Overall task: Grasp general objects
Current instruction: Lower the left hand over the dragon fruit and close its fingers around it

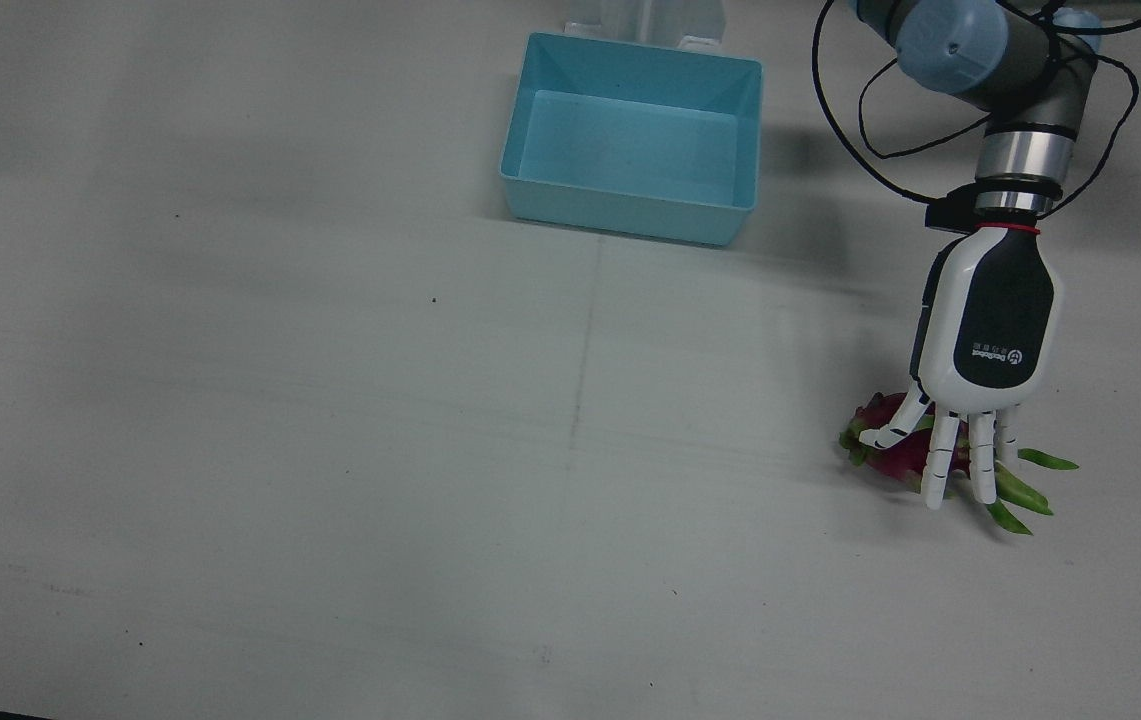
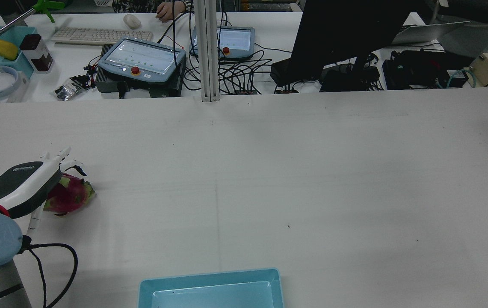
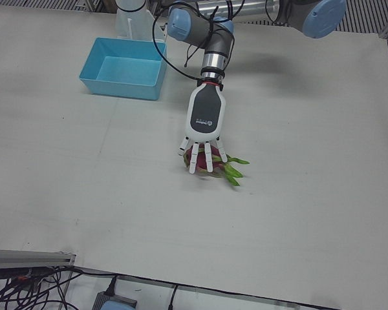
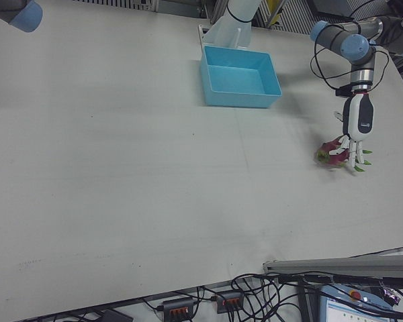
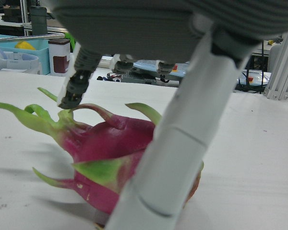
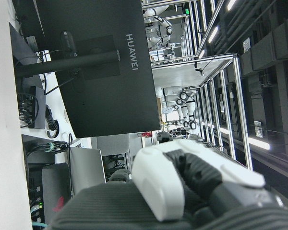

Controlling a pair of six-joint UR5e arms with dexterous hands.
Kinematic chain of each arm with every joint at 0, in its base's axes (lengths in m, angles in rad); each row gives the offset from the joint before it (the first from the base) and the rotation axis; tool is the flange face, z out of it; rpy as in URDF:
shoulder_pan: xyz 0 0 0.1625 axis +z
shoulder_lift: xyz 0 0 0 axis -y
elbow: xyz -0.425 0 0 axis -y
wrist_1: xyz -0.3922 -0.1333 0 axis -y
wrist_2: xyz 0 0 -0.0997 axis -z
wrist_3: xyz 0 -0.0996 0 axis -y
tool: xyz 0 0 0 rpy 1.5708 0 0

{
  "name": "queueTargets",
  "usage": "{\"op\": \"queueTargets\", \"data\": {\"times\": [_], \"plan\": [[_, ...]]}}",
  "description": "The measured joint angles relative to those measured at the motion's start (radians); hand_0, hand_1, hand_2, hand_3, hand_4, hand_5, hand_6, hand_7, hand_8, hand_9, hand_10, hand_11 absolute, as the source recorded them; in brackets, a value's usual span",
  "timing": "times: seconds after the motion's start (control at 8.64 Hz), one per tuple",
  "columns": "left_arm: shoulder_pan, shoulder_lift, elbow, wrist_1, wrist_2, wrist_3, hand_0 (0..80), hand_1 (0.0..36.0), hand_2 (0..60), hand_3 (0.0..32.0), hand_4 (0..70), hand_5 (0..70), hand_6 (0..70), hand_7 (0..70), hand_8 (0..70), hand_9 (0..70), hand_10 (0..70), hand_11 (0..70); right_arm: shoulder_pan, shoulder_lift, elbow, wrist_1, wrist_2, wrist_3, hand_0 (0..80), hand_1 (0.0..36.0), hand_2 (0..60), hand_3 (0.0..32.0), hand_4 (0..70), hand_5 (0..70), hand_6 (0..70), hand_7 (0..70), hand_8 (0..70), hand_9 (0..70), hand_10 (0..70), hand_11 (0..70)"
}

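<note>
A pink dragon fruit [image 1: 892,456] with green leaf tips lies on the white table at the robot's left side. It also shows in the rear view [image 2: 69,196], the right-front view [image 4: 328,153] and the left hand view [image 5: 110,143]. My left hand [image 1: 992,330] hovers right over it, palm down, fingers spread and extended along both sides of the fruit, not closed on it. One fingertip [image 5: 71,98] touches a leaf. My right hand [image 6: 182,191] shows only in its own view, raised off the table; its finger state is unclear.
A light blue empty bin [image 1: 630,215] stands near the robot's base at mid-table, also in the rear view [image 2: 209,278]. Beyond the far edge are pendants, cables and a monitor [image 2: 338,38].
</note>
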Motion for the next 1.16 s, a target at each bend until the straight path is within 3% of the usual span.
{"op": "queueTargets", "data": {"times": [0.46,1.16], "plan": [[0.009,-0.039,0.059,0.085,-0.028,-0.059,80.0,33.1,2.4,32.0,0.0,41.0,0.0,0.0,5.0,0.0,0.0,0.0,-0.001,0.000,0.000,0.000,0.000,0.000,0.0,0.0,0.0,0.0,0.0,0.0,0.0,0.0,0.0,0.0,0.0,0.0],[-0.049,-0.113,0.228,0.011,-0.036,-0.059,80.0,32.7,7.2,32.0,0.0,41.9,0.0,2.9,3.7,0.0,0.0,0.0,-0.001,0.000,0.000,0.000,0.001,0.000,0.0,0.0,0.0,0.0,0.0,0.0,0.0,0.0,0.0,0.0,0.0,0.0]]}}
